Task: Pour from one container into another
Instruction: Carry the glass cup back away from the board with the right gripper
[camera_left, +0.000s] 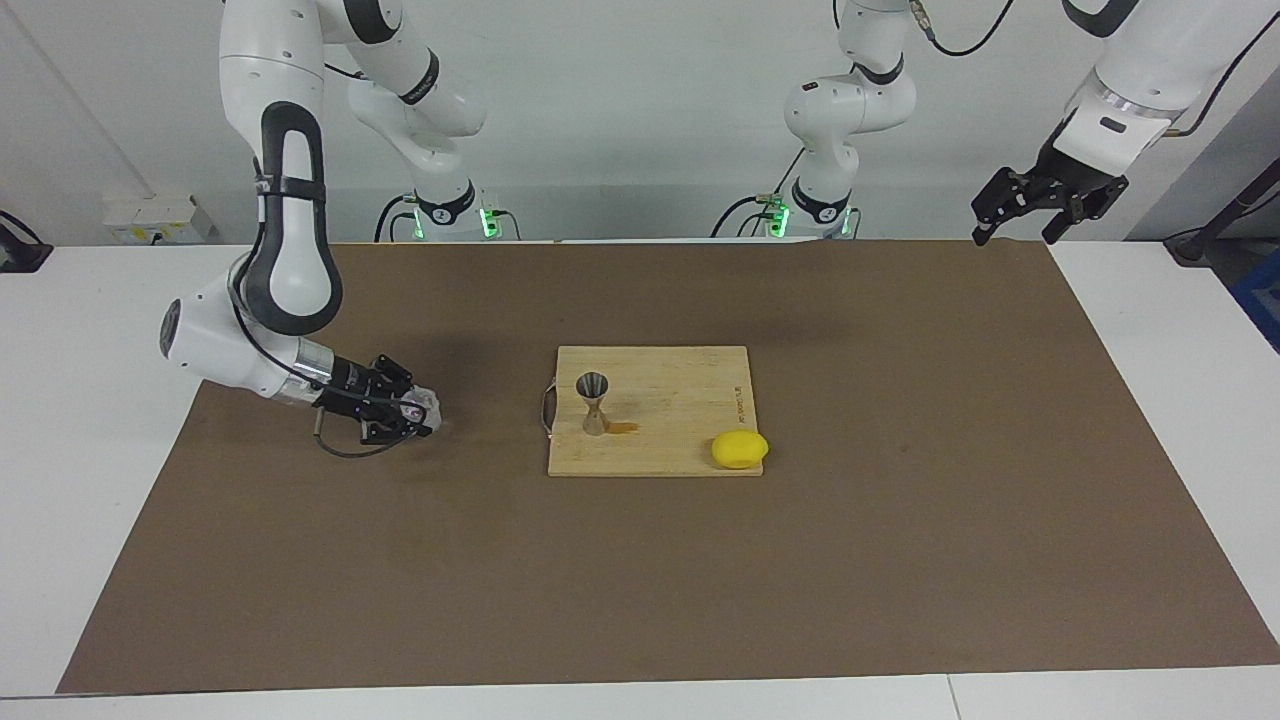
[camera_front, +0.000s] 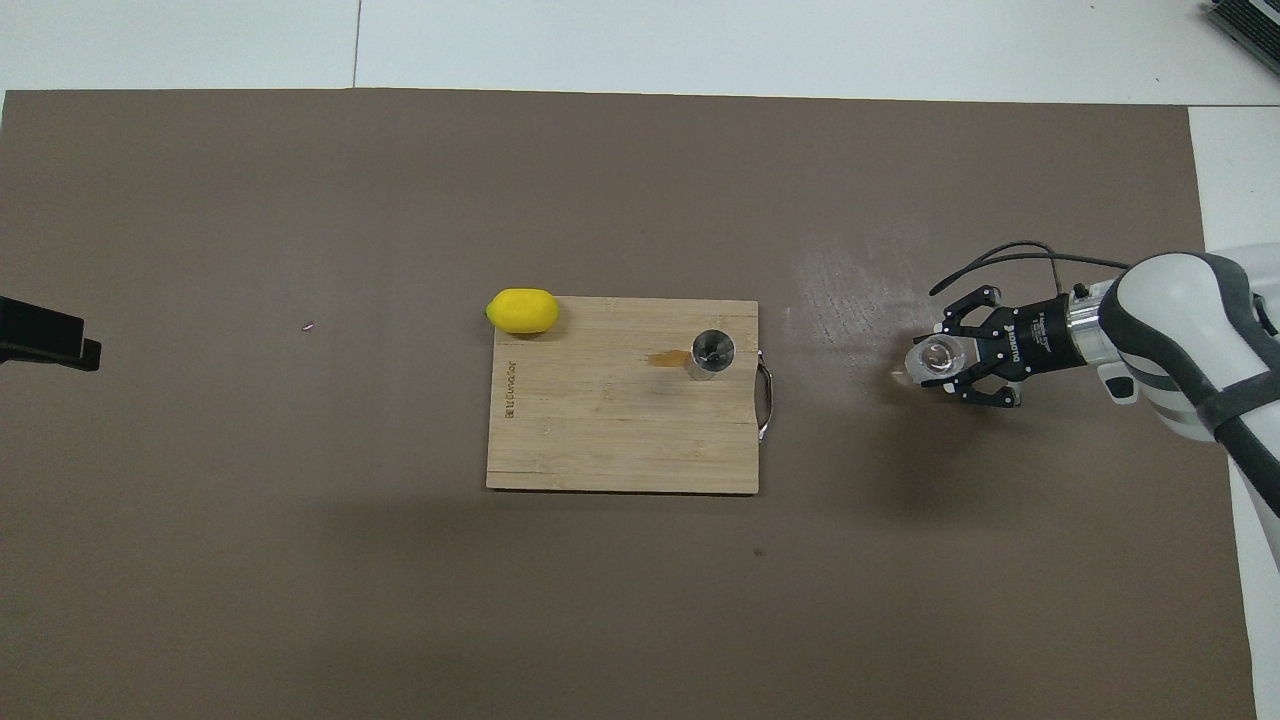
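Note:
The clear glass cup (camera_left: 424, 405) (camera_front: 936, 358) is held in my right gripper (camera_left: 414, 413) (camera_front: 940, 361), which is shut on it. The cup is low at the brown mat toward the right arm's end of the table, well away from the cutting board. I cannot tell whether it touches the mat. The steel hourglass jigger (camera_left: 594, 402) (camera_front: 712, 352) stands upright on the wooden cutting board (camera_left: 680, 395) (camera_front: 620, 430), near its handle end. My left gripper (camera_left: 1015, 236) waits open, raised over the middle of the mat's edge at the left arm's end.
A yellow lemon (camera_left: 740, 449) (camera_front: 522, 310) sits at the board's corner toward the left arm's end. A small orange-brown stain (camera_left: 625, 428) lies on the board beside the jigger. The brown mat (camera_left: 900, 520) covers most of the white table.

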